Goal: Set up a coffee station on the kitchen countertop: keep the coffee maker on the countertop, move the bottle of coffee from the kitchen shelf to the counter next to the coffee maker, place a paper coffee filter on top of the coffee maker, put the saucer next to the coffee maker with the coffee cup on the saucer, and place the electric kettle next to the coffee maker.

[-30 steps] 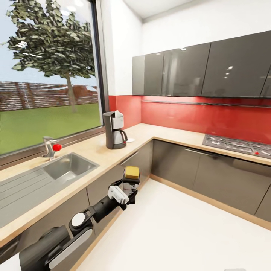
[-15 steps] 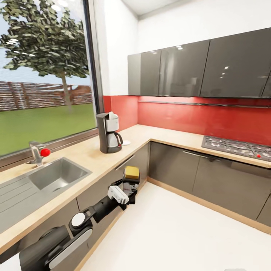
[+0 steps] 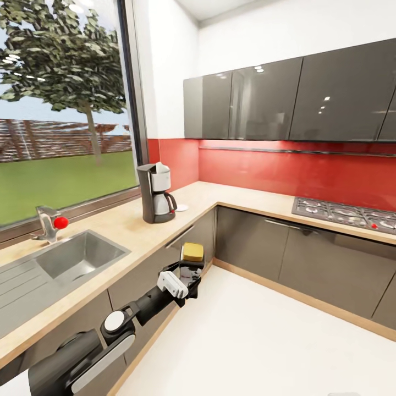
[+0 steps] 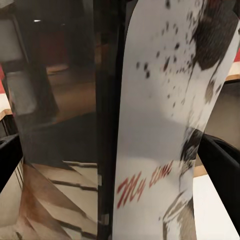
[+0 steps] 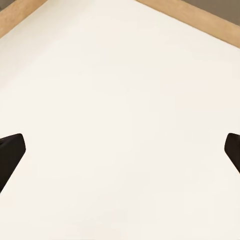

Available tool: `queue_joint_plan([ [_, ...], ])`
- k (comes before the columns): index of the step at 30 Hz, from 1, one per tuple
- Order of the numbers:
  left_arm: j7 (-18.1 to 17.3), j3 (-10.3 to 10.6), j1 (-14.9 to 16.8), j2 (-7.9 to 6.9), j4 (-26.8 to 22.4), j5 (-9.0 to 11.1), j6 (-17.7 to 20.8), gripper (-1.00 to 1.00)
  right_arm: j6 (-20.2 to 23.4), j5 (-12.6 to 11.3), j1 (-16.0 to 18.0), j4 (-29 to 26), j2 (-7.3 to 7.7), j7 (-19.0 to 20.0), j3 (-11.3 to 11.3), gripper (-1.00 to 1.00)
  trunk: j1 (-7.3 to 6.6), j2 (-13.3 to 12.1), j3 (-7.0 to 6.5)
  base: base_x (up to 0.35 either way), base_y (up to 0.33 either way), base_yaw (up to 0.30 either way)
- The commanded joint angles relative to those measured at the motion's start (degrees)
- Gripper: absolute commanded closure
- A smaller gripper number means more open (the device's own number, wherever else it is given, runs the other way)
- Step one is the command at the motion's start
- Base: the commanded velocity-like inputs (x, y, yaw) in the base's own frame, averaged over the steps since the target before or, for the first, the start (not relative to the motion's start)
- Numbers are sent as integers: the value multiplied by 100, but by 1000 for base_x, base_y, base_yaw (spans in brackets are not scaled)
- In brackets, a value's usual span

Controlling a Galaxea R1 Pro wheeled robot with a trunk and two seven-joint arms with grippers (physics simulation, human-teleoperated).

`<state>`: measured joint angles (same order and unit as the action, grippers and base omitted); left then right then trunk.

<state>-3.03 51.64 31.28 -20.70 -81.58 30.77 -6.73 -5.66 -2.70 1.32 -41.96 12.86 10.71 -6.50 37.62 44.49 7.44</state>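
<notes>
In the head view my left gripper [image 3: 189, 273] is shut on the bottle of coffee [image 3: 192, 254], a jar with a yellow lid, held upright over the floor in front of the lower cabinets. The left wrist view has the bottle's label [image 4: 160, 125] close up between the dark fingers [image 4: 222, 167]. The black coffee maker [image 3: 154, 194] stands on the wooden countertop [image 3: 126, 231] by the window, with a white paper filter [image 3: 161, 168] on top. A small white saucer [image 3: 181, 208] lies just beside it. My right gripper [image 5: 120, 150] is open over bare floor.
A steel sink [image 3: 77, 257] with a red-knobbed faucet [image 3: 49, 223] is set in the counter at the left. A gas hob [image 3: 346, 212] sits on the far counter run. Dark wall cabinets [image 3: 264, 99] hang above. Pale floor [image 3: 258, 341] spreads out ahead.
The whole picture has shifted: the counter, coffee maker and sink have slid left in view, so the camera has moved. My left arm keeps the same pose with the bottle.
</notes>
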Motion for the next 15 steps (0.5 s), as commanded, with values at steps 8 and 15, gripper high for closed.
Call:
queue_joint_plan([
  [8, -14, 13, 9, -4, 4, 61, -21, 100, -6, -29, -8, 7, -2, 45, -18, -100, 178, 330, 153, 0, 0, 0],
  [15, -14, 14, 9, 2, 91, 61, -21, 100, -5, -29, -11, 19, -3, 45, -18, -100, 331, 611, 279, 0, 0, 0],
])
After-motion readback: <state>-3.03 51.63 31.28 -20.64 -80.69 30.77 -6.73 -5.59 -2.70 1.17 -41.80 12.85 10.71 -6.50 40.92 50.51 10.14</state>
